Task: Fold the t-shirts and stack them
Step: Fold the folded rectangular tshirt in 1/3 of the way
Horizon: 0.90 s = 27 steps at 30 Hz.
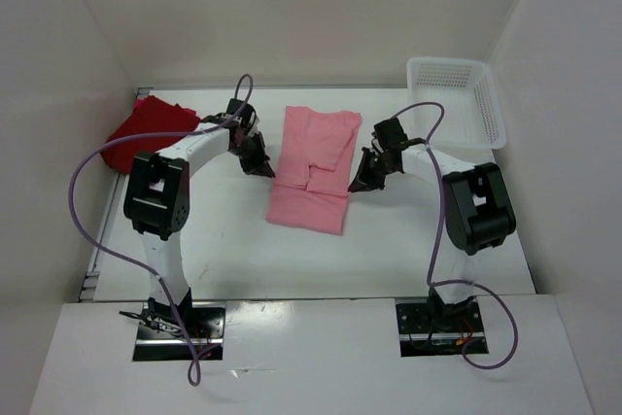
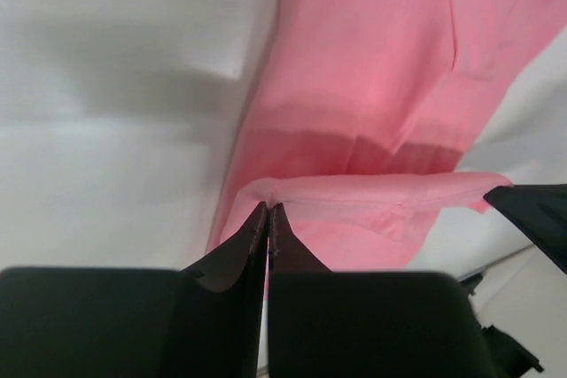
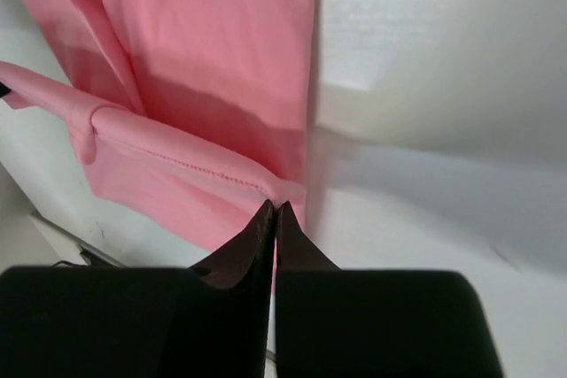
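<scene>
A light pink t-shirt (image 1: 309, 148) lies lengthwise in the middle of the table, folded narrow. My left gripper (image 1: 260, 167) is at its left side and my right gripper (image 1: 362, 182) at its right side. In the left wrist view the left gripper (image 2: 267, 207) is shut on one end of a stitched hem of the pink t-shirt (image 2: 372, 59), lifted off the cloth below. The right gripper (image 3: 275, 207) is shut on the other end of that hem of the pink t-shirt (image 3: 221, 42). A red t-shirt (image 1: 146, 133) lies bunched at the back left.
A white mesh basket (image 1: 457, 94) stands at the back right corner. White walls close in the table at the back and on both sides. Bare white tabletop (image 1: 243, 250) shows between the pink shirt and the arm bases.
</scene>
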Each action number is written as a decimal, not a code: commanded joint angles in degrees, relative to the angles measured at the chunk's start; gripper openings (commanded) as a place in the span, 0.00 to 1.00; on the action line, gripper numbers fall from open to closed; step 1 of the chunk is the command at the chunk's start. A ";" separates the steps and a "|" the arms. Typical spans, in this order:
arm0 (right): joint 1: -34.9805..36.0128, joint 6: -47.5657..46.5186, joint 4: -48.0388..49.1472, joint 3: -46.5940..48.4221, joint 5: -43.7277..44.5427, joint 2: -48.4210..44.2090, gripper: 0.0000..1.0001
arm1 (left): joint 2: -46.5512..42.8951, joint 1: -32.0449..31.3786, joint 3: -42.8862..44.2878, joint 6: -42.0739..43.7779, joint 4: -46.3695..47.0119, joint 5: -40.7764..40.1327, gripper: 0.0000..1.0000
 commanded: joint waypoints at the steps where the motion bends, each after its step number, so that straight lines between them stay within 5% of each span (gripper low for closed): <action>1: -1.50 -2.98 3.25 4.85 1.74 3.41 0.00 | 2.75 0.42 5.21 -0.02 3.38 -2.27 0.00; 7: -2.12 -2.98 4.49 9.07 1.74 7.47 0.04 | 6.80 0.95 7.86 -1.08 5.23 -2.27 0.02; 12: -2.65 -2.45 4.49 9.60 2.27 2.65 0.29 | -0.64 2.00 3.48 -3.01 10.42 -0.25 0.33; 17: -1.17 -1.92 2.91 8.12 4.29 -4.47 0.37 | -8.74 2.00 -4.25 -3.54 11.65 -0.86 0.35; 20: 2.61 -1.92 3.52 7.58 2.63 -5.89 0.17 | -13.66 -1.33 -12.75 -6.25 15.51 2.37 0.34; 21: 5.49 -1.92 3.52 7.58 2.62 -4.06 0.03 | -13.67 -2.30 -14.53 -7.57 17.17 3.09 0.34; 27: 12.64 -0.08 6.14 12.41 3.41 4.21 0.00 | -11.40 -7.58 -20.52 -8.81 20.34 2.40 0.30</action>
